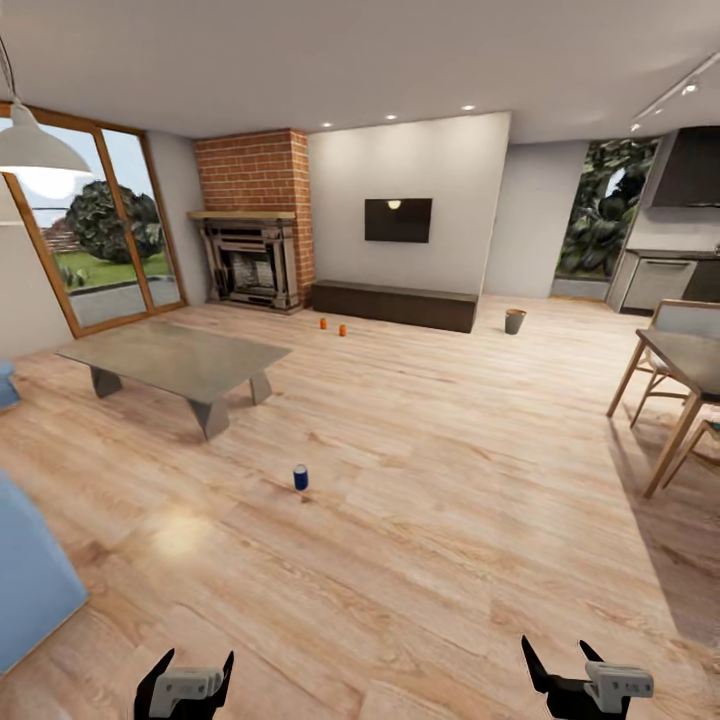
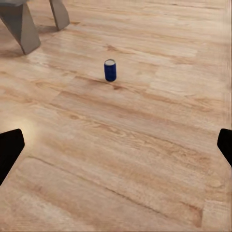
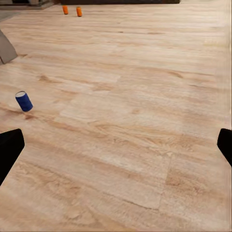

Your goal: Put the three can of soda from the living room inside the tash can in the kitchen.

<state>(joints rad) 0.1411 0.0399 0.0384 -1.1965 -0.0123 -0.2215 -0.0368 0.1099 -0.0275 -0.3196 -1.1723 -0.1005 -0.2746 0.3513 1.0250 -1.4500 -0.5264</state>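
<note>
Standing apart: trash can (image 1: 514, 321), blue can (image 1: 300, 477)

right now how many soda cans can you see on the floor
3. A dark blue can stands alone on the wood floor, nearest the robot. Two orange cans stand close together far off, before the low dark cabinet under the TV. None seems hidden.

Head camera looked from high, forward and down across plank floor (image 1: 430, 480). Both wrist cameras sat low, facing floor; all shared blue can (image 1: 300, 477) (image 2: 110, 70) (image 3: 23, 101).
</note>
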